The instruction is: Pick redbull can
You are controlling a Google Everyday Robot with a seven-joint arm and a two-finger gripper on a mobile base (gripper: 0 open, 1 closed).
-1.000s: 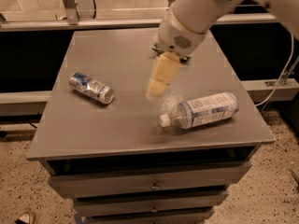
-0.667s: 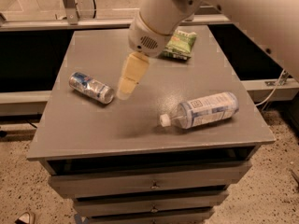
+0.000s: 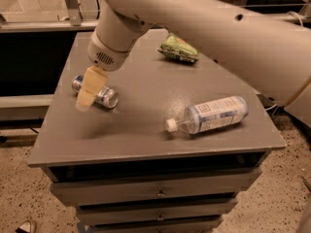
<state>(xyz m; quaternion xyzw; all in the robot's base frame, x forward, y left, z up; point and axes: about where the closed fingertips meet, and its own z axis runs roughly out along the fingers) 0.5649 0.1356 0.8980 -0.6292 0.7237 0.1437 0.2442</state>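
The redbull can (image 3: pixel 108 97) is a small silver can with blue patches, lying on its side at the left of the grey cabinet top (image 3: pixel 146 125). My gripper (image 3: pixel 89 90) hangs from the white arm in front of the can and hides part of it. Its cream-coloured fingers (image 3: pixel 92 84) point down and to the left. I cannot tell whether it touches the can.
A clear plastic bottle (image 3: pixel 211 115) with a white cap lies on its side at the right front. A green snack bag (image 3: pixel 179 48) lies at the back. The cabinet has drawers (image 3: pixel 155 191) below, and the floor is speckled.
My arm has swung left across the top, from above the bottle area to in front of the can. The can, bottle and bag have not moved.
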